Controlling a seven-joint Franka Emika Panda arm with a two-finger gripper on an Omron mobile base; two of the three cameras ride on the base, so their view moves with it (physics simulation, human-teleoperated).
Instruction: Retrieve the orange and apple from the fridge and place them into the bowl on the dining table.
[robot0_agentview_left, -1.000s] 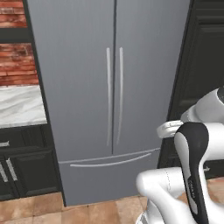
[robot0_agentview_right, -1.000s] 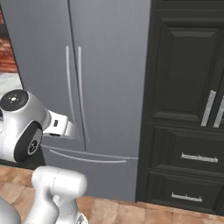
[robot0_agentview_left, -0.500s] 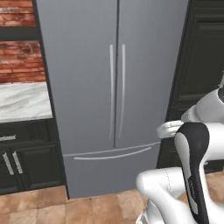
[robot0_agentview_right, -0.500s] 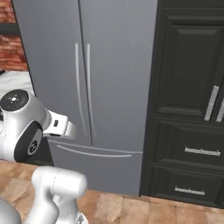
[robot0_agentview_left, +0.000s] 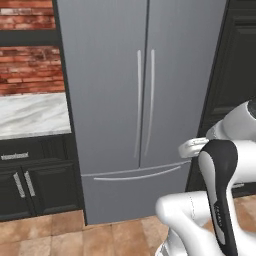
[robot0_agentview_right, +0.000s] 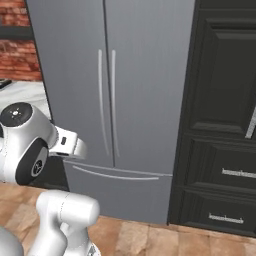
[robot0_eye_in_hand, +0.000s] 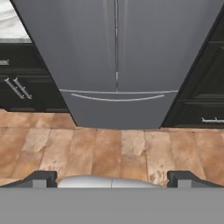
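The fridge (robot0_agentview_left: 142, 105) stands straight ahead, both doors and bottom drawer shut — black cabinets (robot0_agentview_right: 222, 125) to its right. The claw (robot0_eye_in_hand: 112, 178) hangs open and empty over the wooden floor (robot0_eye_in_hand: 118, 151).

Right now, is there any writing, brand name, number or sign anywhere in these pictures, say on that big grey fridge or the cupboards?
None can be read: the fridge doors and drawer are plain grey, with no brand or label.
The black cabinets carry only metal handles.
The brick wall and marble counter bear no text.
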